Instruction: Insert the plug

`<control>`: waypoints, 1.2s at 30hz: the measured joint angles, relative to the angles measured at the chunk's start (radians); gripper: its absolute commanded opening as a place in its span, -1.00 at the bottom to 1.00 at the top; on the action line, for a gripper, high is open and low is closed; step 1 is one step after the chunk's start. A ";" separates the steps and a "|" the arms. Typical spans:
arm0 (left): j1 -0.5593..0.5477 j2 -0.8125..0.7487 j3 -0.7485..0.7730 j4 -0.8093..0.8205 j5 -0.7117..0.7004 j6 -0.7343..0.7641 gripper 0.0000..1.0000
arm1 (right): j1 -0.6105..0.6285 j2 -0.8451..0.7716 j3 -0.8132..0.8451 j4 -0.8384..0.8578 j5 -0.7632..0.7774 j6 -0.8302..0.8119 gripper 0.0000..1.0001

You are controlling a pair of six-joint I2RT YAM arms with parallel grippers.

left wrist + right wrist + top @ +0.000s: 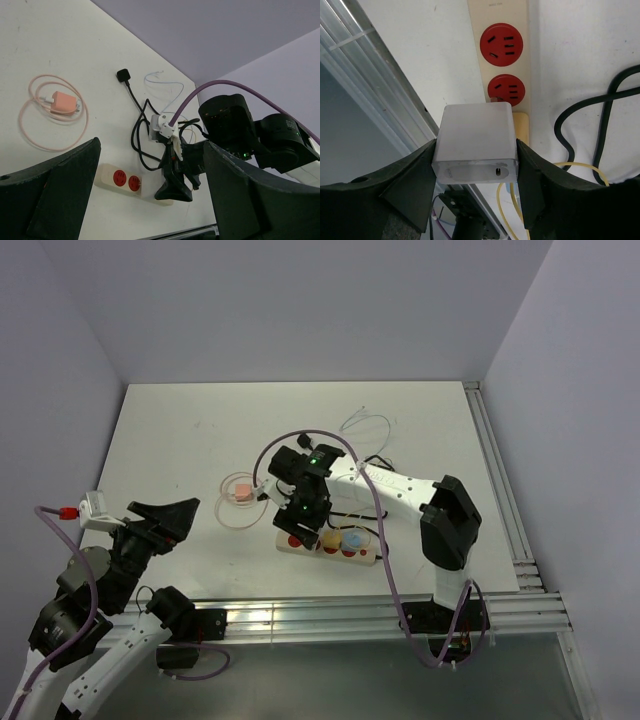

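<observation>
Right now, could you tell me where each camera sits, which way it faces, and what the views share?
Top external: above and behind the bases, looking down on the table; left arm and right arm show.
Left wrist: behind the left gripper, facing across the table at the right gripper; its open fingers frame the view.
Right wrist: looks down at the power strip; its fingers clamp the white plug.
All share the power strip's red sockets.

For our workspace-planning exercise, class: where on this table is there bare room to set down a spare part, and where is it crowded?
Free: the far-left table between the left wall and the pink charger; the right side between the right arm and the rail. Crowded: the centre, around power strip, black cable, white plug.
</observation>
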 measured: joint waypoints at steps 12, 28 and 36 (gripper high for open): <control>0.000 -0.001 0.000 0.021 0.001 0.004 0.78 | 0.005 0.067 0.005 0.001 0.031 -0.001 -1.00; 0.000 0.000 0.000 0.038 0.015 0.004 0.78 | 0.006 0.072 0.018 0.011 0.093 -0.001 -1.00; 0.000 0.000 0.000 0.038 0.015 0.004 0.78 | 0.014 0.072 0.018 0.012 0.087 -0.002 -1.00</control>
